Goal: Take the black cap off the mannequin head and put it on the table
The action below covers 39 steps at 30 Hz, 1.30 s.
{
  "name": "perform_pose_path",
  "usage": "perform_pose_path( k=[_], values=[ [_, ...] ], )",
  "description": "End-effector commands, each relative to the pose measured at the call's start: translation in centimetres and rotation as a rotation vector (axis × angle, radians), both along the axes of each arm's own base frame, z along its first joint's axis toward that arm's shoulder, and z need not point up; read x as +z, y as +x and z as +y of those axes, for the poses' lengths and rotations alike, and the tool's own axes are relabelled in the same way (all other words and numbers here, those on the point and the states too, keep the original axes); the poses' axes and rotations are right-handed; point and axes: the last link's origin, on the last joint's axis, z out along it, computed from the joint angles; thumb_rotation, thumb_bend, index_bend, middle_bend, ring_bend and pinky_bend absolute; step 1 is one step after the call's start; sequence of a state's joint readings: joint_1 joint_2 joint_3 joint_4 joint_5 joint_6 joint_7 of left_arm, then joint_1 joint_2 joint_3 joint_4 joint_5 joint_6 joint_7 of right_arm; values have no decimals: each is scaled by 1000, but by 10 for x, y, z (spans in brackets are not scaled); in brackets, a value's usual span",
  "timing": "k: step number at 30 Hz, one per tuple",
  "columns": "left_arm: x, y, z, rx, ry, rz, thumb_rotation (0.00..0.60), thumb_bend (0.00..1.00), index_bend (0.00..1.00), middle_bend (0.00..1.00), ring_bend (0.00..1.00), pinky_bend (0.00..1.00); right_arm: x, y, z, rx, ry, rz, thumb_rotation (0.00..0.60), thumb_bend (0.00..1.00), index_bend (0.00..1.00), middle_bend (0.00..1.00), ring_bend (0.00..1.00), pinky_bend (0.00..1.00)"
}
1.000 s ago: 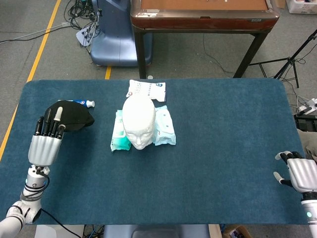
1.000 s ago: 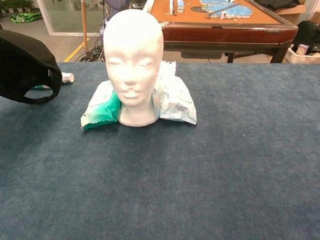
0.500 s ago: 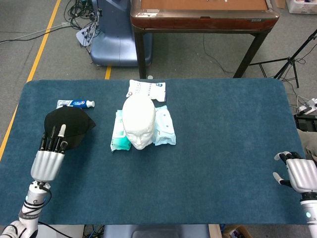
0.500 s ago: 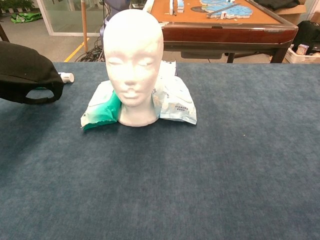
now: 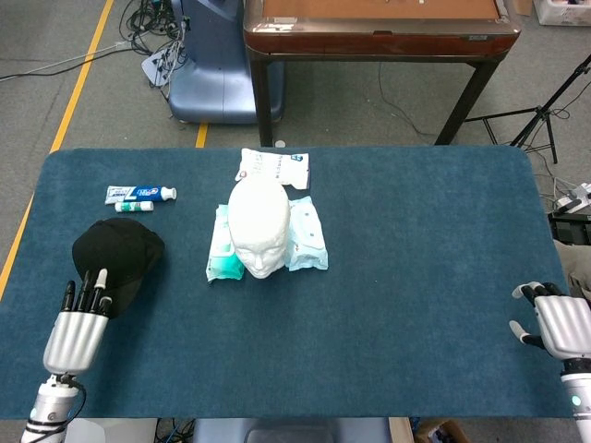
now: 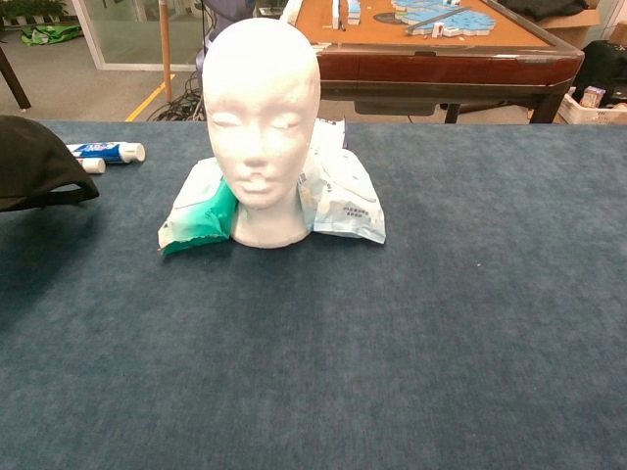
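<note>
The black cap [image 5: 115, 254] is held dome up above the blue table [image 5: 416, 277] at the left, well clear of the bare white mannequin head [image 5: 259, 226]. My left hand [image 5: 74, 328] is just in front of the cap, fingers stretched out, fingertips [image 5: 92, 281] over its near rim; the thumb is hidden. In the chest view the cap [image 6: 29, 162] sits low at the left edge, and the mannequin head [image 6: 260, 127] stands upright in the middle. My right hand [image 5: 559, 323] hovers at the table's near right corner, fingers apart, holding nothing.
A toothpaste tube [image 5: 138, 193] and a small white tube [image 5: 134, 207] lie just behind the cap. Wipe packets [image 5: 305, 235] flank the head, and a white pouch [image 5: 272, 168] lies behind it. A wooden table [image 5: 379, 28] stands beyond the far edge.
My left hand has drawn back toward the near edge and lowered, bringing the cap down through the air toward the table. The tubes behind it are now uncovered. The right hand has not moved.
</note>
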<state>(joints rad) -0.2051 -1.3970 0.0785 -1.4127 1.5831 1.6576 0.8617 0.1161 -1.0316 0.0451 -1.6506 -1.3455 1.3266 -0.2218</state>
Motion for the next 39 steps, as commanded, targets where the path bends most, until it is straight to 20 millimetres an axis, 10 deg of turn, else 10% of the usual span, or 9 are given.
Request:
perform_pose_path(
  k=[1,15,39],
  values=[
    [5,-3,-12,18,-14,-10,600,250,408,102,39,173,0,0,0,0,0,1,600,246,398,373,305,567],
    [17,-12,-38,103,-70,-41,600,0,86,83,6,131,-3,1,0,3,8,8,600,246,398,373,304,568],
    [39,-15,-5,129,6,-405,600,76,398,293,213,350,7,0,7,-6,-62,13,600,247,398,373,304,568]
  ],
)
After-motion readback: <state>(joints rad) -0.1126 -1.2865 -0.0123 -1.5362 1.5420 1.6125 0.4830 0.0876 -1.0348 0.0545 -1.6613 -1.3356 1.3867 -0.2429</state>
